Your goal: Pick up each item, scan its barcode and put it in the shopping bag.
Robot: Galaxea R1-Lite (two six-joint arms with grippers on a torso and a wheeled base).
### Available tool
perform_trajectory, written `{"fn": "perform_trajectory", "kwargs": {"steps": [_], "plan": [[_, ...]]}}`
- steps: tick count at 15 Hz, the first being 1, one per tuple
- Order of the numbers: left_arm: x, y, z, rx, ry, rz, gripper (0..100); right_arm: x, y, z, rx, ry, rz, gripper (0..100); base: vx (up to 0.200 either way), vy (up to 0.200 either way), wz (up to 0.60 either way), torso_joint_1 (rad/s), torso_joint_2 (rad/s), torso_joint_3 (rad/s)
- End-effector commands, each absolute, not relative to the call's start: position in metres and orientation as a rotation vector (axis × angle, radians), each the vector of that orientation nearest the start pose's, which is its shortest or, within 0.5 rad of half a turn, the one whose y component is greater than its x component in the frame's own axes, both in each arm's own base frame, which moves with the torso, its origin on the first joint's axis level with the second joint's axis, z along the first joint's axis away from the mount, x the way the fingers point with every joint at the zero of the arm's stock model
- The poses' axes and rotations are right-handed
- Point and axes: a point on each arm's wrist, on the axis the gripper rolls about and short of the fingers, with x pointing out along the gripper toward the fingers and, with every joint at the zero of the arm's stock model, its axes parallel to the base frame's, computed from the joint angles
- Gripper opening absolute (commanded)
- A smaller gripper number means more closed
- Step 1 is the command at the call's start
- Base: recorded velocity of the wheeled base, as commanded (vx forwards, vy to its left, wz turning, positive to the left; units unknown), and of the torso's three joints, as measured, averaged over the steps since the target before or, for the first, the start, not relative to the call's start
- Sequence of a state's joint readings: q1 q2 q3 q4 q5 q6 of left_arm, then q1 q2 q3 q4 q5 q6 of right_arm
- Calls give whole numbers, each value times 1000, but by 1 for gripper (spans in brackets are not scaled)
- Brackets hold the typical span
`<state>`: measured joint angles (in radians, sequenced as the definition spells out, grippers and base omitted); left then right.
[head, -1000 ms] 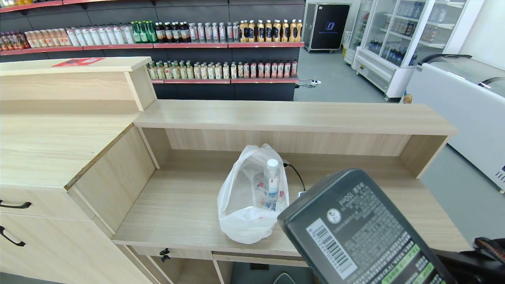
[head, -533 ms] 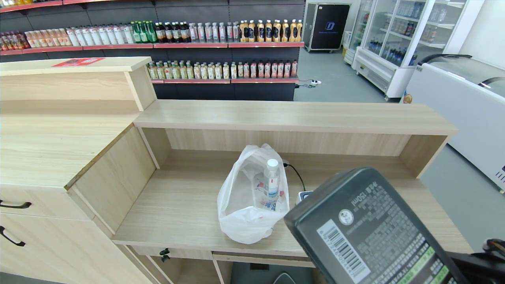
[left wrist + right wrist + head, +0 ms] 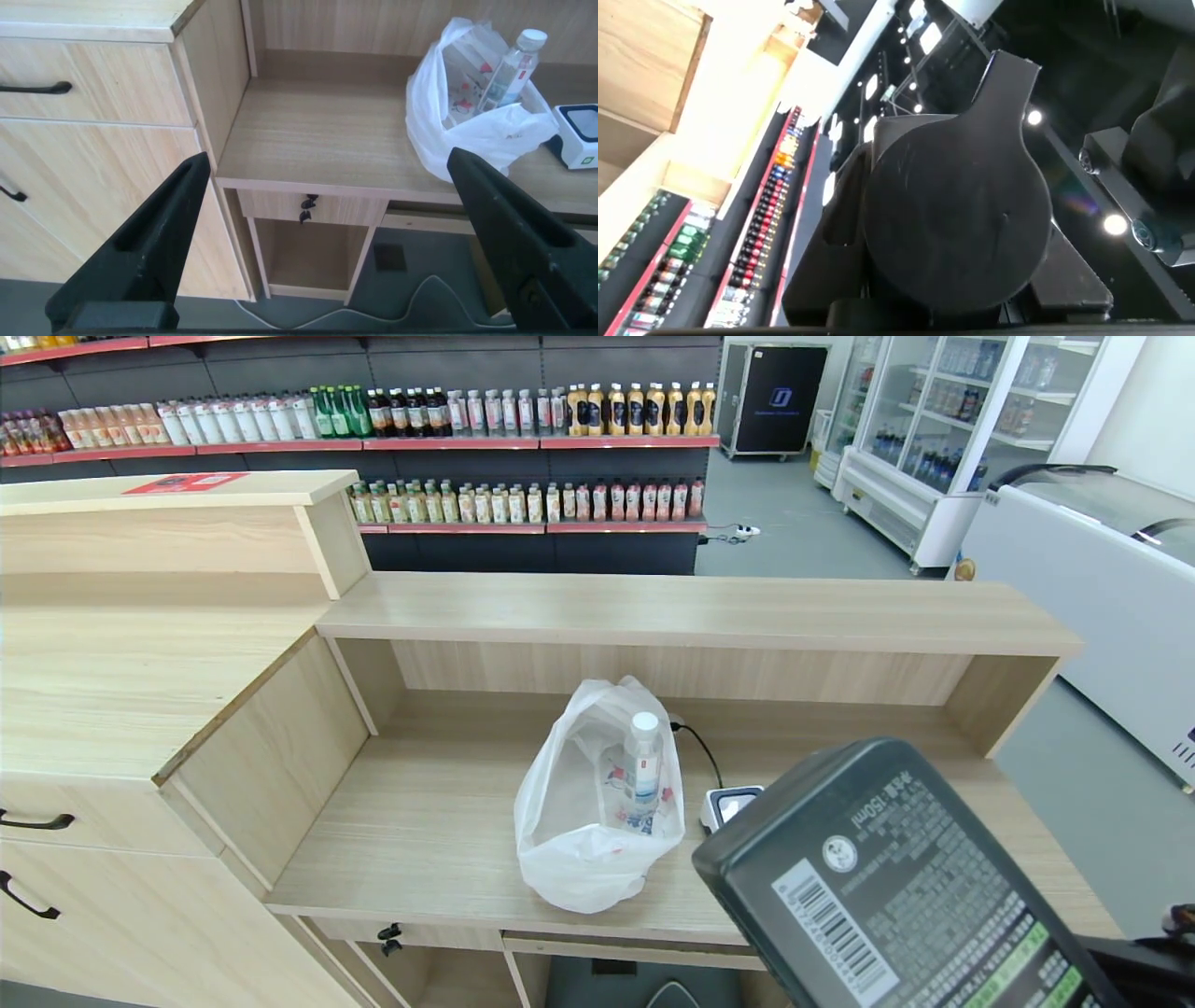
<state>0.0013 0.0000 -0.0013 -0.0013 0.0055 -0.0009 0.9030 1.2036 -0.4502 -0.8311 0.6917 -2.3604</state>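
- The left gripper [image 3: 327,161] hangs off the worktop's [image 3: 420,821] front edge toward its left end, fingers spread wide with nothing between them.
- The white plastic shopping bag [image 3: 583,859] stands mid-worktop near the front edge, mouth open, with a clear white-capped water bottle [image 3: 643,761] upright inside.
- The small white scanner [image 3: 729,804] sits just beside the bag; its near side is hidden.
- The dark container [image 3: 896,887], flat with rounded corners, is held aloft over the front right corner; it shows a white barcode label, small white print and a green strip, and its lower end is cut off.
- The right gripper [image 3: 952,303] is clamped on it, fingers hard to make out.
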Motion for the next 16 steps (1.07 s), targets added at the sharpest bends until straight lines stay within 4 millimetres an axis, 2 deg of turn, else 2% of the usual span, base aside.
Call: {"fn": "perform_trajectory", "kwargs": {"steps": [1, 5, 7, 9, 10, 11, 12, 13, 14, 15, 16], "plan": [[-23, 0, 76, -2, -3, 8, 100, 93, 141, 224, -1735, -1823, 635, 0, 0, 0, 0, 0, 0, 0], [-23, 0, 76, -2, -3, 8, 100, 92, 140, 226, -1731, -1823, 624, 0, 0, 0, 0, 0, 0, 0], [-23, 0, 76, -2, -2, 8, 100, 94, 139, 239, -1764, -1751, 544, 0, 0, 0, 0, 0, 0, 0], [-23, 0, 76, -2, -3, 8, 100, 94, 125, 246, -1736, -1349, 571, 0, 0, 0, 0, 0, 0, 0], [-23, 0, 76, -2, -3, 8, 100, 99, 115, 242, -1600, -1028, 706, 0, 0, 0, 0, 0, 0, 0], [-23, 0, 76, -2, -3, 8, 100, 105, 108, 249, -1536, -899, 689, 0, 0, 0, 0, 0, 0, 0], [-23, 0, 76, -2, -3, 8, 100, 118, 91, 262, -1508, -741, 556, 0, 0, 0, 0, 0, 0, 0], [-23, 0, 76, -2, -3, 8, 100, 130, 72, 267, -1433, -553, 418, 0, 0, 0, 0, 0, 0, 0], [-23, 0, 76, -2, -2, 8, 100, 139, 57, 264, -1347, -397, 319, 0, 0, 0, 0, 0, 0, 0], [-23, 0, 76, -2, -3, 8, 100, 145, 39, 263, -1271, -246, 166, 0, 0, 0, 0, 0, 0, 0], [-23, 0, 76, -2, -2, 8, 100, 146, 22, 274, -1207, -150, -44, 0, 0, 0, 0, 0, 0, 0]]}}
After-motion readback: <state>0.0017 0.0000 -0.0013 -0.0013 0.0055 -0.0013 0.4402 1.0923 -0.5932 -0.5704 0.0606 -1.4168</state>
